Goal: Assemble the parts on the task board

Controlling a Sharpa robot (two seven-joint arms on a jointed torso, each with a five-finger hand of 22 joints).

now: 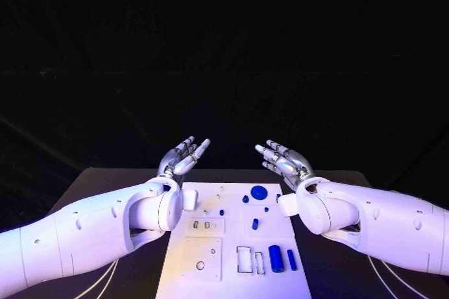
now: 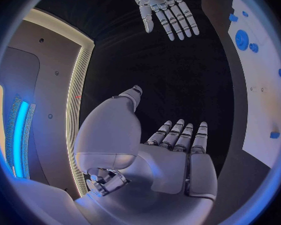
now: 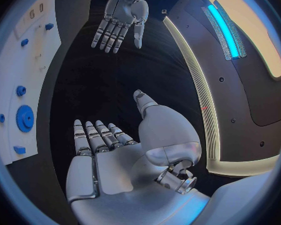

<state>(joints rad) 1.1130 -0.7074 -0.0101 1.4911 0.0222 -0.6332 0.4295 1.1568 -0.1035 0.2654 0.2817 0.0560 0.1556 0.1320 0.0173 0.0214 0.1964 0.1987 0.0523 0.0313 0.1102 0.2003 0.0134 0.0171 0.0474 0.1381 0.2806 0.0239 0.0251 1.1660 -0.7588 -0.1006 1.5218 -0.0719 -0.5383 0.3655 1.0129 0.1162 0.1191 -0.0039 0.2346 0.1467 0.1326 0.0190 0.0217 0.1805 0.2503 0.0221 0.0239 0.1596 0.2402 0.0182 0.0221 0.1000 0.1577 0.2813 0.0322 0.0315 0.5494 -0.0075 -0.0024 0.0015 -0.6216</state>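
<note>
The task board lies flat on the black counter directly before me, between my two forearms. On it I count one round blue gear near the far edge, one thick blue cylinder near the near edge, and one thinner blue pin just beside that cylinder. A short blue peg sits near the board's middle, and several smaller blue pieces lie around the gear (too small to identify or count with confidence). Two outlined rectangular recesses sit just beside the thick cylinder; I cannot tell whether anything is in them.

My left hand is raised beyond the board's far edge, palm turned inward, fingers spread apart and holding nothing. My right hand mirrors it opposite, fingers likewise apart and empty. The hands are well apart and touch neither the board nor any part.
</note>
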